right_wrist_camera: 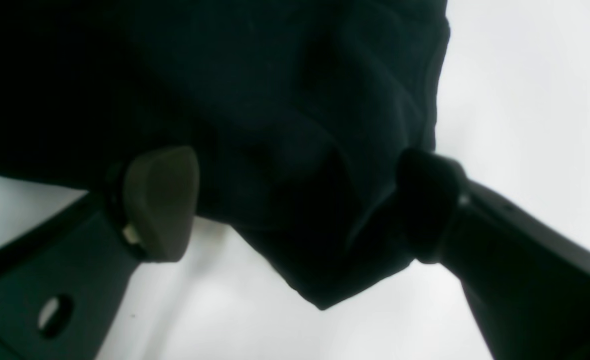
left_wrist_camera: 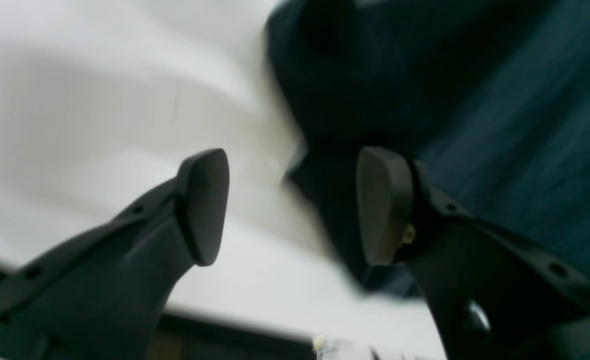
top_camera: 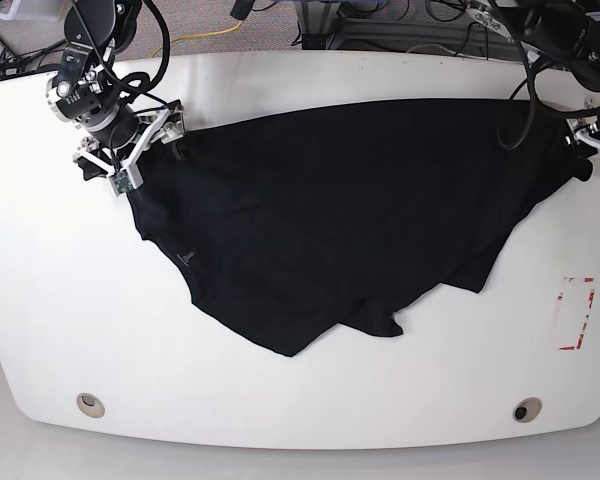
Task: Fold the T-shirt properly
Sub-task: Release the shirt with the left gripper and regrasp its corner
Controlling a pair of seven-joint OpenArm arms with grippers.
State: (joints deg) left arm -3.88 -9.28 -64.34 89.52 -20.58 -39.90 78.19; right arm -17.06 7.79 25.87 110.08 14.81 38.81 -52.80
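1. Your left gripper (left_wrist_camera: 292,207) was partly open with nothing between its pads; the black T-shirt (left_wrist_camera: 449,110) lay just ahead of it and to one side, its blurred edge running through the gap, and the white table (left_wrist_camera: 100,90) filled the other side.
2. Your right gripper (right_wrist_camera: 295,205) was likewise released; a dark corner of the T-shirt (right_wrist_camera: 275,125) sat in the gap between the pads, close against one finger, though you could not tell whether it touched.
3. In the base view the T-shirt (top_camera: 350,220) lay spread and rumpled across the table (top_camera: 100,340); your right gripper (top_camera: 150,135) sat at one end of the cloth, your left gripper (top_camera: 583,150) at the opposite end.
4. A red-marked patch (top_camera: 576,313) lay on the table near your left gripper, apart from the cloth.
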